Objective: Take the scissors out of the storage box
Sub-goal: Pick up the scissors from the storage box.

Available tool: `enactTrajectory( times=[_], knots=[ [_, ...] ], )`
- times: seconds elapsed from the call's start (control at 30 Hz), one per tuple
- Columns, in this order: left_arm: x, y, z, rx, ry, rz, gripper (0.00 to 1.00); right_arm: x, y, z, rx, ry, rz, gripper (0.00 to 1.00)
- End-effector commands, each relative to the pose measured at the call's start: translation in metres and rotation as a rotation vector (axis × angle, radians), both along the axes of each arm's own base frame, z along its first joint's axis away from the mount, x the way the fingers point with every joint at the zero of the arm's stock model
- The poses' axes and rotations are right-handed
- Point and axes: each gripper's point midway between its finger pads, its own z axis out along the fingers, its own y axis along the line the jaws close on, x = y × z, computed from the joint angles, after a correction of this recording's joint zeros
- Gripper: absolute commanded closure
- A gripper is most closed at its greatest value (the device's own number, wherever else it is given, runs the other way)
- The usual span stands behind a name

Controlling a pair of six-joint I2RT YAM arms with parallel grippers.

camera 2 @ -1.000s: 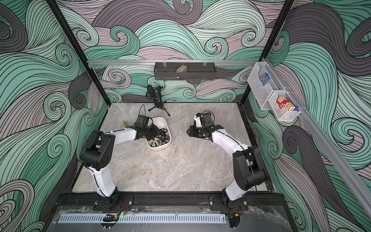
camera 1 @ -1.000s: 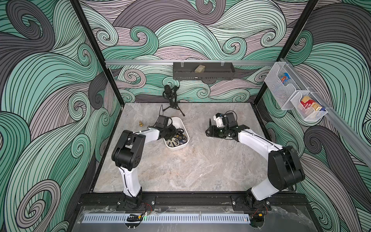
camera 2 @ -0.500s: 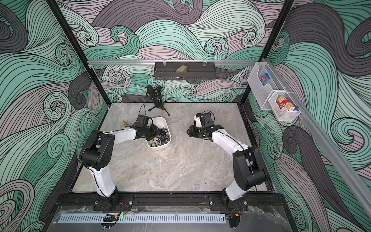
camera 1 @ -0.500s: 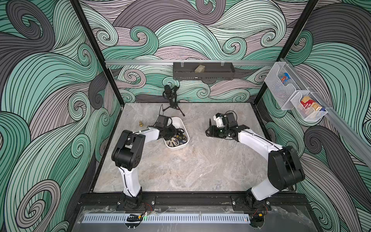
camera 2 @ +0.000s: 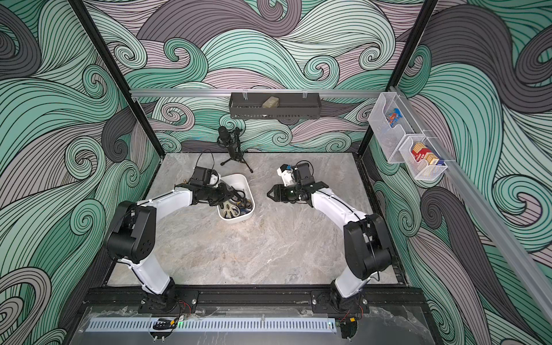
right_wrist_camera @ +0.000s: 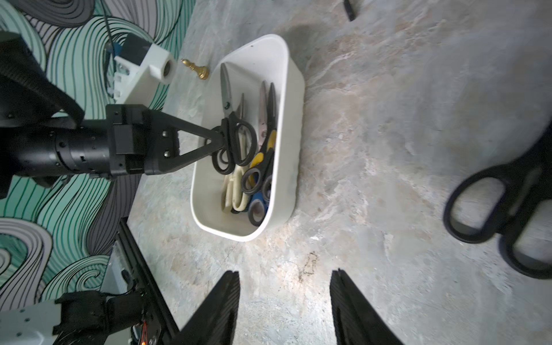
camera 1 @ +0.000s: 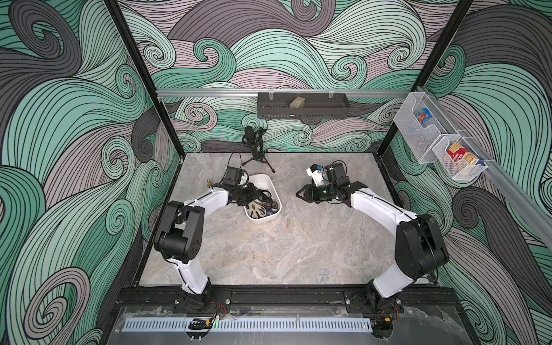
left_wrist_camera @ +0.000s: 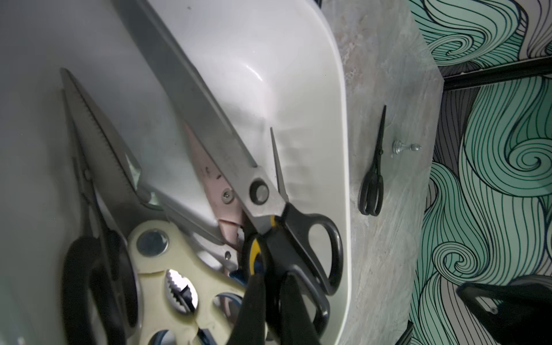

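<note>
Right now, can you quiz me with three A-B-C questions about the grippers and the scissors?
1. Where is the left gripper?
A) inside the box
B) high above it
C) far to its side

2. What colour is the handle of the scissors it grips?
A) pink
B) black
C) blue

3. How is the right gripper?
A) shut on scissors
B) shut on the box
C) open, empty

Answers:
1 A: its tips reach in between the box's walls.
2 B: it pinches a black loop.
3 C: its fingers stand apart with nothing between.
</note>
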Motion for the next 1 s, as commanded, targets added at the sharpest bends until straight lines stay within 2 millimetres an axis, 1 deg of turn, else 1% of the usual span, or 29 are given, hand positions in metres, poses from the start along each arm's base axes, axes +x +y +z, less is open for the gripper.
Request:
enactTrajectory(
  times=[0.0, 0.07, 0.17, 0.43, 0.63, 0.8, 0.97],
  knots=[
    [-0.007, -0.011, 0.03, -0.031, -0.076, -0.16, 1.0, -0.013, 0.029, 0.014, 0.112, -0.002, 0.145, 0.46],
    [-0.012, -0.015, 0.034, -0.051, -0.082, -0.207, 1.0, -0.016, 0.038, 0.015, 0.14, 0.005, 0.177, 0.44],
    [-0.023, -0.025, 0.044, -0.125, -0.096, -0.26, 1.0, -0.018, 0.046, 0.012, 0.155, 0.017, 0.201, 0.43],
    [-0.042, -0.035, 0.063, -0.221, -0.142, -0.33, 1.0, -0.022, 0.059, 0.004, 0.173, 0.05, 0.233, 0.43],
    [-0.055, -0.041, 0.064, -0.232, -0.143, -0.36, 1.0, -0.019, 0.064, 0.006, 0.188, 0.051, 0.224, 0.45],
    [-0.065, -0.048, 0.058, -0.19, -0.144, -0.394, 1.0, -0.015, 0.067, 0.01, 0.204, 0.044, 0.209, 0.47],
    [-0.071, -0.055, 0.063, -0.191, -0.161, -0.423, 1.0, -0.013, 0.068, 0.006, 0.203, 0.053, 0.201, 0.51]
  ],
)
